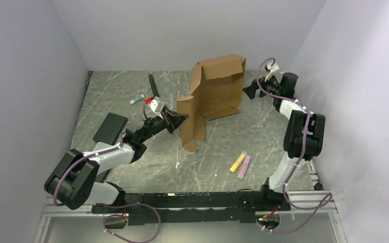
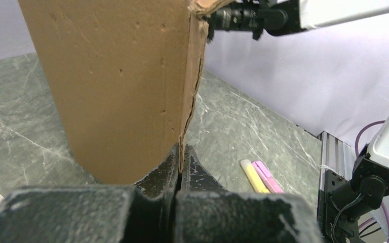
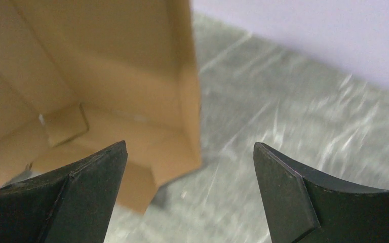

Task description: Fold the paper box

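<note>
Grey marbled tabletop (image 1: 131,167) hemmed by pale lilac walls fills the overhead view. The paper box (image 1: 218,86) stands on edge toward the back middle, half formed. Its tallest panel rises upright at the rear with the hollow side facing the arms' bases. A long side panel swings forward from it, running down toward the near left. The left gripper (image 1: 181,119) is clamped on that forward panel's edge. The right gripper (image 1: 248,91) hangs just beside the box's right rim, spread wide and not touching it. A black block (image 1: 110,127) lies at the left, with a black pen (image 1: 153,86) and a small green-capped stick (image 1: 137,99) behind it. A yellow marker (image 1: 238,162) and a pink marker (image 1: 244,167) lie side by side near the right arm. Plain brown board shows no print, and no label elsewhere can be read.

From the left wrist, the left gripper (image 2: 181,154) is pinched shut on an edge of the paper box (image 2: 116,86). The panel rises straight up, with a ragged crease running its height. Both the yellow marker (image 2: 253,176) and the pink marker (image 2: 267,177) lie on the table beyond.

From the right wrist, the right gripper (image 3: 190,146) gapes with nothing between its fingers. The paper box (image 3: 106,76) sits ahead and left, its inside and small folded flaps showing, slightly blurred.
</note>
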Controlling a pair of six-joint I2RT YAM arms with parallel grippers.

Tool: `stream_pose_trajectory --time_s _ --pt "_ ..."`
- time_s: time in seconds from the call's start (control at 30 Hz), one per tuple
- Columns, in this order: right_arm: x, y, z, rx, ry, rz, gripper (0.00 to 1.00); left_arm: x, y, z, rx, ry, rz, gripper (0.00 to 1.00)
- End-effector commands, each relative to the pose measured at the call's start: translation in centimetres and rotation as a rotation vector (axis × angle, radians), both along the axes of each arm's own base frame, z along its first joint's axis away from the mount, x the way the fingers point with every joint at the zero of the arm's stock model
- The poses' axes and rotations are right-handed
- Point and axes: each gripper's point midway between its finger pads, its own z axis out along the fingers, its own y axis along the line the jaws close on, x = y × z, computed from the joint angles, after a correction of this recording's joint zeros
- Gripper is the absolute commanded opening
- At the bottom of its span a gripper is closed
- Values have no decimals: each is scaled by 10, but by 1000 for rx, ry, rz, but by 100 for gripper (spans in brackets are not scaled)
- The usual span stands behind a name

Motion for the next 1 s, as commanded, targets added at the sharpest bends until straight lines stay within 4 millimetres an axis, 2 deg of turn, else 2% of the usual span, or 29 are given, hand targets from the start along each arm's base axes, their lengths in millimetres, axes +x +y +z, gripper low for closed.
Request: stream_pose_trajectory --time_s 0.0,0.17,0.27,0.3,0.37,0.43,0.47,0.5,0.6,0.73,0.8,0.9,0.97 --pt "50 12 75 -1 -235 117 100 -1 -1 0 -6 24 -9 0" --pt "78 27 59 16 -192 167 98 -1 -1 0 1 30 -13 0" --pt "89 40 55 41 -172 194 92 -1 -1 1 3 33 -9 0" --pt "91 44 50 49 -159 208 87 -2 0 1 2 36 -10 0" --pt "91 51 48 63 -141 240 69 -2 0 1 -7 46 -4 0" --pt "84 55 52 77 -141 274 38 -2 2 2 -26 53 4 0" --pt "80 56 56 73 -148 284 17 -2 3 3 -42 59 10 0" --pt "75 56 62 59 -166 289 1 -1 4 5 -62 66 19 0" --pt "62 51 92 -27 -240 263 0 3 8 14 -137 120 57 0" --pt "42 48 155 -187 -297 226 0 -6 2 33 -224 256 39 0" --pt "28 47 186 -270 -322 213 0 -17 -6 40 -226 281 18 5" --pt "5 48 224 -485 -379 197 0 -38 -14 45 -221 340 -19 19" --pt "-9 53 232 -650 -407 198 0 -53 -17 41 -208 392 -60 28"
